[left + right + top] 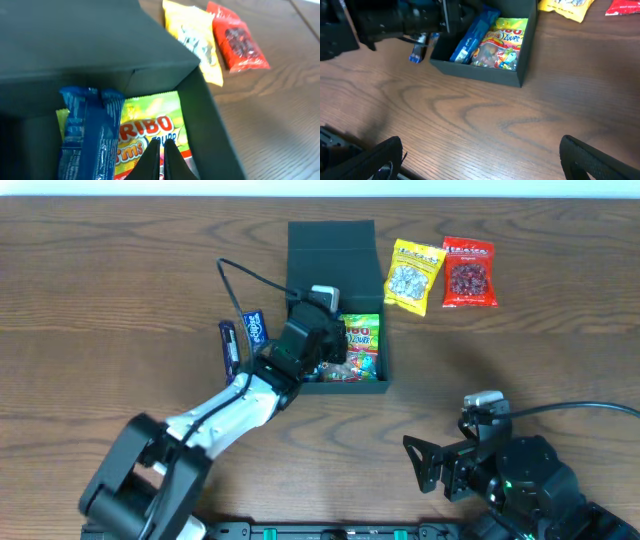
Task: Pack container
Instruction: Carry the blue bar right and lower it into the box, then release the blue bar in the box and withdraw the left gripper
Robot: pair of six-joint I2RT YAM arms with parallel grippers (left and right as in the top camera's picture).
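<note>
The container (331, 248) is a dark green-black square box, lid flap open at the back, in the middle of the table. Inside it lie a yellow-green Haribo packet (362, 340) and a blue packet (87, 135). My left gripper (161, 146) is shut with nothing between its fingers. It hangs inside the box just above the Haribo packet (150, 125). My right gripper (485, 155) is open and empty, low over bare wood near the front edge. It also shows in the overhead view (430, 465). The box (475, 72) lies ahead of it.
A yellow snack packet (413, 275) and a red one (469, 272) lie on the table right of the box. A blue packet (255, 328) and a dark purple bar (229, 348) lie left of it, beside my left arm.
</note>
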